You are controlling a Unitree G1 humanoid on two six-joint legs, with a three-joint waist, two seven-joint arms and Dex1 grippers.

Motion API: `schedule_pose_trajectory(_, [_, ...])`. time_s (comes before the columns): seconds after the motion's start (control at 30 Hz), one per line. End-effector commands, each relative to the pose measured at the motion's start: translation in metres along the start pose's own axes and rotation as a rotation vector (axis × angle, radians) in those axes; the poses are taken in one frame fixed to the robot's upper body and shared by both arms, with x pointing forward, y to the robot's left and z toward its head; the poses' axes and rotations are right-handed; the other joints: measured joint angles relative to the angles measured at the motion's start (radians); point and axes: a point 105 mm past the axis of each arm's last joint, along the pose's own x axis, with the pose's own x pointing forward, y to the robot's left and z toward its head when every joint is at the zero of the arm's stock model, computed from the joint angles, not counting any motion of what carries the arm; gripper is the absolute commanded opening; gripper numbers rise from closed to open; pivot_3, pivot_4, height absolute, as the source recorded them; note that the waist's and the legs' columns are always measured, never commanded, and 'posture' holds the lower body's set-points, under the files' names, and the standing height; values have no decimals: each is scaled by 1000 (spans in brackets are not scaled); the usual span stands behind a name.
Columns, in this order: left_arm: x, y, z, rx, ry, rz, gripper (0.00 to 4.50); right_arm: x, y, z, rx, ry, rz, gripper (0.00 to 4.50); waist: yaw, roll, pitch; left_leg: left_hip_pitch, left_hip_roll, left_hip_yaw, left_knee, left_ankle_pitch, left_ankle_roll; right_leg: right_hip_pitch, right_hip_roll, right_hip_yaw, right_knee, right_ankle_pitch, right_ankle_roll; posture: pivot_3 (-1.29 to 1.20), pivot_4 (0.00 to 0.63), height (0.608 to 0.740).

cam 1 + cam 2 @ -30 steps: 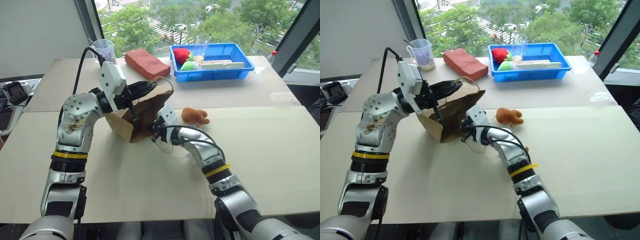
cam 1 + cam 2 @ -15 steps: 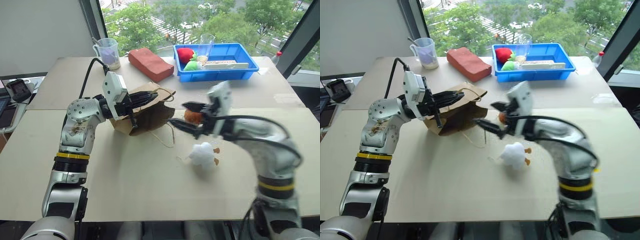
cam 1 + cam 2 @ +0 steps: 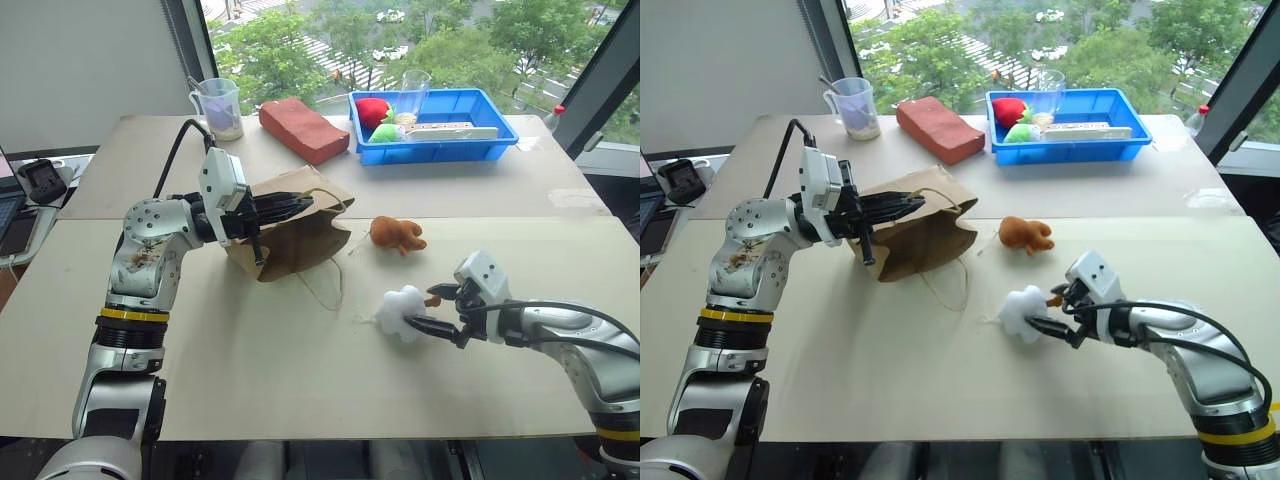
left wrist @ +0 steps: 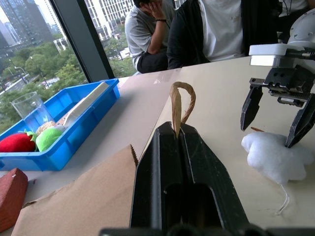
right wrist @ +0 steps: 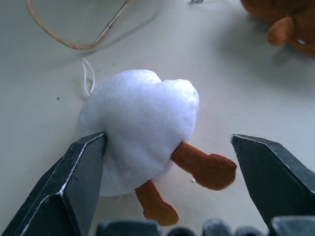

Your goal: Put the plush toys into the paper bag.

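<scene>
The brown paper bag (image 3: 296,238) lies on its side near the table's middle, mouth facing right. My left gripper (image 3: 303,204) is shut on its upper twisted-cord handle (image 4: 179,104) and holds that rim up. The fluffy white plush toy (image 3: 402,311) with orange feet lies on the table to the right of the bag. My right gripper (image 3: 428,311) is open and low on the table, one finger on each side of the white toy (image 5: 140,125). The reddish-brown plush toy (image 3: 396,233) lies just beyond, behind the white toy and to the right of the bag.
The bag's other cord handle (image 3: 325,285) trails loose on the table. At the back stand a blue bin (image 3: 480,138) with red and green plush fruit and a clear glass, a reddish-brown block (image 3: 303,129) and a plastic cup (image 3: 223,107). People (image 4: 197,29) sit beyond the table.
My right gripper has swung away from the bag's mouth, rightward and down, and has opened around the white toy on the table. The left gripper keeps its hold on the handle.
</scene>
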Motion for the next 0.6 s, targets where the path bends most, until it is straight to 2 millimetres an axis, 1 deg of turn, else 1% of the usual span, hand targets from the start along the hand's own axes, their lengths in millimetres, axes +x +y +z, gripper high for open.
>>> schedule_pose_trajectory(0.03, [0, 0, 14, 45, -25, -10, 0, -2, 0, 4, -24, -27, -12, 2978, 4, 0, 0, 0, 0, 0, 0, 0, 0, 0, 0, 0, 0, 0, 0, 0, 150, 740])
schedule_pose_trajectory(0.13, [-1, -1, 14, 46, -23, -7, 0, -5, 2, 10, -17, -52, -6, 1950, 5, 0, 0, -1, 0, 0, 0, 0, 0, 0, 0, 0, 0, 0, 0, 0, 150, 740])
schedule_pose_trajectory(0.23, [-1, -1, 15, 45, -24, -3, 0, -11, 8, 24, 21, -119, 44, 898, 5, 0, 0, -1, 0, 0, 0, 0, 0, 0, 0, 0, -1, 0, 0, 0, 150, 740])
schedule_pose_trajectory(0.3, [-1, 0, 17, 44, -29, -1, 0, -17, 20, 42, 39, -169, 128, 243, 4, 0, 0, 0, 0, 0, 0, 0, 0, 0, 0, 0, 0, 0, 0, 0, 150, 740])
schedule_pose_trajectory(0.33, [0, 1, 17, 44, -30, 1, 0, -20, 25, 53, 60, -204, 163, 66, 4, 0, 0, 0, 0, -1, 0, 0, 0, 0, 0, 0, 0, 0, 0, 0, 150, 740])
schedule_pose_trajectory(0.4, [0, 1, 16, 43, -31, 1, 0, -19, 29, 76, 88, -273, 184, 66, 0, 0, 0, 0, 0, -1, 0, 0, 0, 0, 0, 0, 0, 0, 0, 0, 150, 740])
schedule_pose_trajectory(0.47, [1, 0, 17, 43, -34, -4, 0, -13, 31, 96, 111, -331, 181, 66, -4, 0, 0, 0, 0, -1, 0, 0, 0, 0, 0, 0, 0, 0, 0, 0, 150, 740])
schedule_pose_trajectory(0.53, [4, 0, 19, 45, -42, -8, 0, 1, 32, 108, 135, -352, 163, 66, -3, 0, 0, 1, 0, -1, 0, 0, 0, 0, 0, -1, 1, 0, 0, 0, 150, 740])
schedule_pose_trajectory(0.6, [7, 1, 22, 48, -54, -10, 0, 16, 32, 114, 167, -356, 143, 66, -2, 0, 0, 0, 0, -2, 0, 0, 0, 0, 0, -1, 2, 0, 0, 0, 150, 740])
